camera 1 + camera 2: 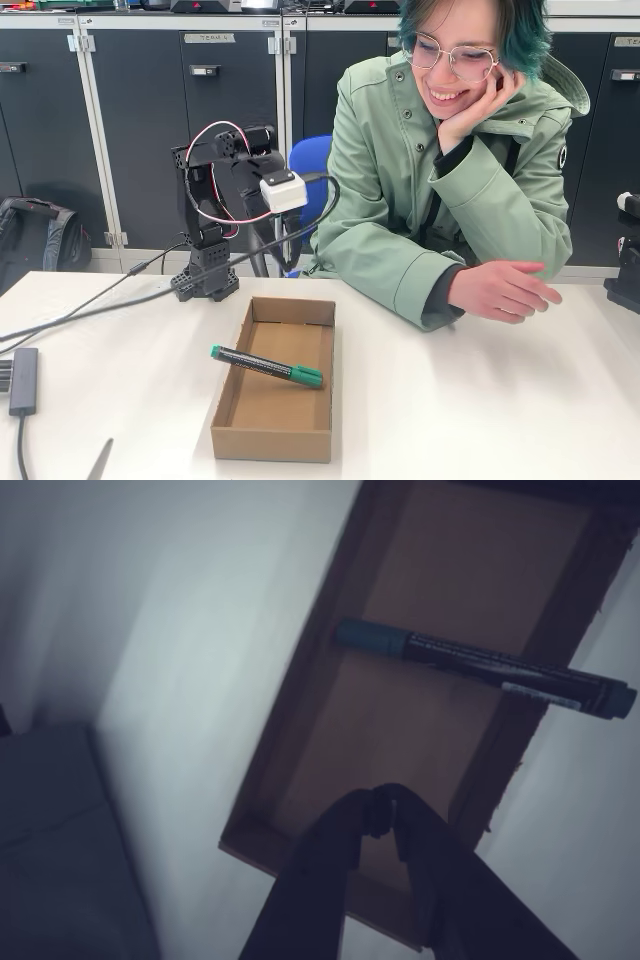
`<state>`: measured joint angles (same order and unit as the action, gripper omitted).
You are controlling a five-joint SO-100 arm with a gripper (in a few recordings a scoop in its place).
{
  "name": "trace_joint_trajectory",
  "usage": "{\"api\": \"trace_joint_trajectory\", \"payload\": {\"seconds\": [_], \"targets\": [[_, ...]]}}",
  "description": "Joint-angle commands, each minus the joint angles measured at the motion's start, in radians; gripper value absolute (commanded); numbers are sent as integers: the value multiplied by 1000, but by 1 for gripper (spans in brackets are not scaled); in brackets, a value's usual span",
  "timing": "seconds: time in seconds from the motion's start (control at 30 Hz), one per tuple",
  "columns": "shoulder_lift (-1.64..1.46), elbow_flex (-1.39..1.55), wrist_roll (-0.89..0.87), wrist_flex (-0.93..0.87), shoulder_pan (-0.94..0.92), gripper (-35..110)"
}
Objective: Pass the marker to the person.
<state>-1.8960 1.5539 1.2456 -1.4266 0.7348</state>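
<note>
Cardboard fills the near foreground of the fixed view: a shallow open box [272, 430] sits on the white table [480, 400], and the marker [266, 366] lies across it, green cap toward the right wall and green end propped on the left rim, so it rests slightly tilted. Behind the box the black arm [262, 140] is folded up on its base, with the gripper raised well above and behind the marker; from this angle I cannot tell how its fingers stand. Beyond and to the right of the gripper sits the person [450, 190], one hand [503, 290] resting flat on the table, well apart from the box.

Seen from the wrist view, the gripper [385, 810] looks down over the near end of the box [300, 740], its dark fingers drawn together until the tips meet or nearly so, holding nothing. The marker [485, 667] lies ahead of the fingertips and a little to the right, crosswise over the box, one end past the right rim.

Judging by its build, the marker is light, stiff and smooth-barrelled, so it may roll or slip if pinched near an end. The labelled black middle of the barrel, clear of both walls, looks the best place to close on, with the jaws across its length.
</note>
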Motion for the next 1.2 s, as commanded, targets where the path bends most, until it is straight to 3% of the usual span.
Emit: {"api": "trace_joint_trajectory", "payload": {"seconds": [0.0, 0.33, 0.7, 1.17], "targets": [[3, 17, 26, 35, -40, -3], [97, -6, 51, 57, -138, 14], [112, 74, 72, 100, -215, 17], [146, 158, -348, 345, -275, 18]]}}
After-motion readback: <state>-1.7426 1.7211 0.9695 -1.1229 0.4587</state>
